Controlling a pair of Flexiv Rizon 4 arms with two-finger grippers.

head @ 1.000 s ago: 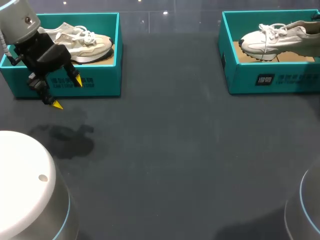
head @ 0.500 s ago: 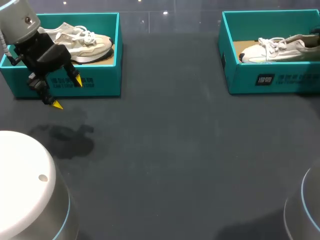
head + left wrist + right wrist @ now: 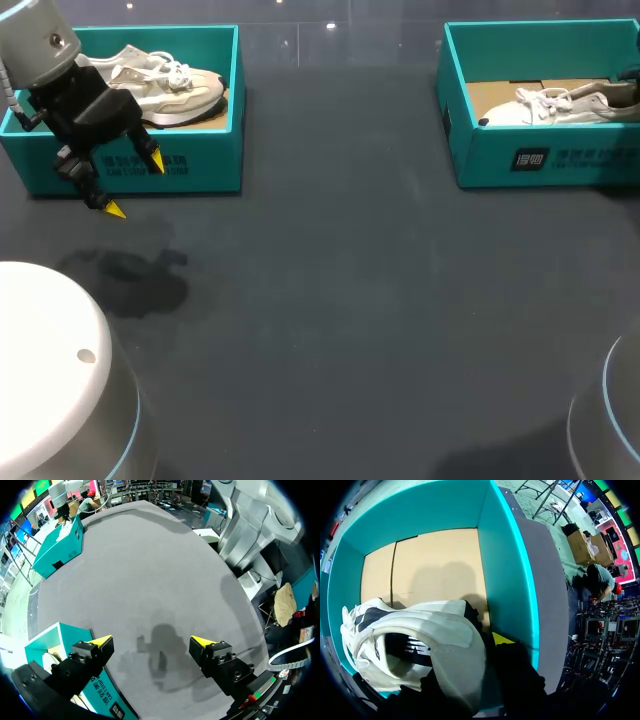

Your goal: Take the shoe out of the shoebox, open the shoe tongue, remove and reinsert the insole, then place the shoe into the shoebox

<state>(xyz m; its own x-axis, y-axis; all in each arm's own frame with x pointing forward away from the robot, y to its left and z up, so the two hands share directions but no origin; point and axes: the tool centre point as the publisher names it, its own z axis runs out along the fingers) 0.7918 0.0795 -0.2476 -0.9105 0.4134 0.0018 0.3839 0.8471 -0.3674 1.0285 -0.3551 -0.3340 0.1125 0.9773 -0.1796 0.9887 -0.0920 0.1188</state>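
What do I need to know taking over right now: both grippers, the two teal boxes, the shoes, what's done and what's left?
Left gripper: open and empty, hanging above the dark table by the front wall of the left teal cardboard shoebox, which holds a cream sneaker.
Right gripper: inside the right teal cardboard shoebox, shut on the heel collar of the white lace-up sneaker.
Done: that sneaker is within the box walls, toe low, heel end raised. The pictures cannot confirm the insole step.
Left: probably set the heel down, release, and withdraw the right arm.
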